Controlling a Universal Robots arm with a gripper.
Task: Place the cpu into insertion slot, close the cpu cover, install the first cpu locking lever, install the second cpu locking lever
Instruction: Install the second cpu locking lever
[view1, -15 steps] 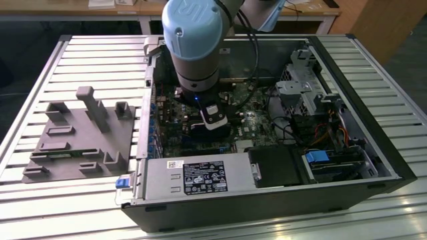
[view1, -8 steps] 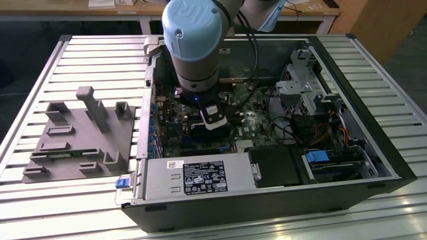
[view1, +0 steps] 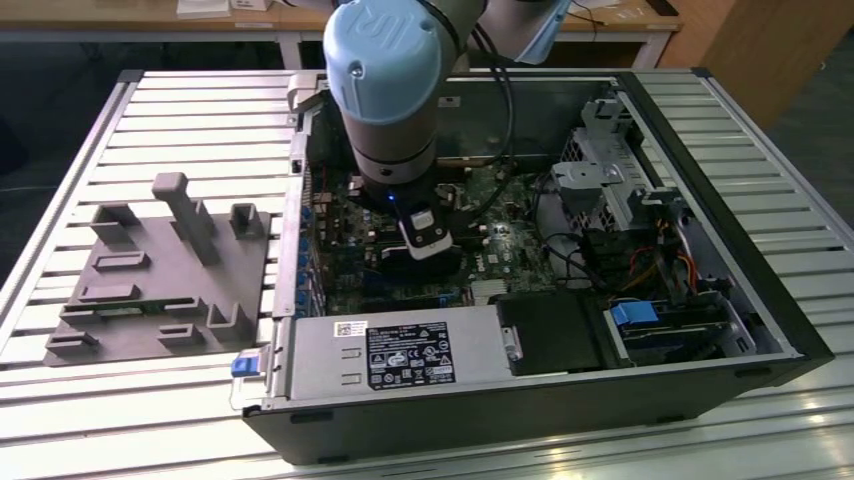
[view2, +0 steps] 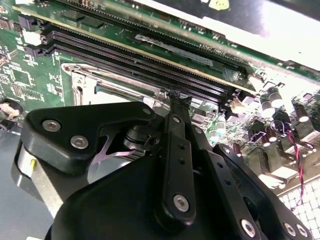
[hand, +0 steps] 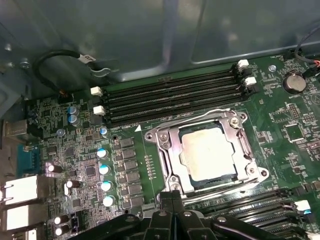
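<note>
Silvery cpu (hand: 207, 150) sits in the insertion slot (hand: 176, 176) with the cpu cover (hand: 239, 134) down around it. My gripper (hand: 172, 197) hovers just beside it, fingers together, empty; the arm hides the socket in the exterior view.

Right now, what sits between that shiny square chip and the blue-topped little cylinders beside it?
In the first wrist view, a column of small grey block components on the green motherboard lies between the cpu and the blue-topped capacitors, past the cpu cover.
</note>
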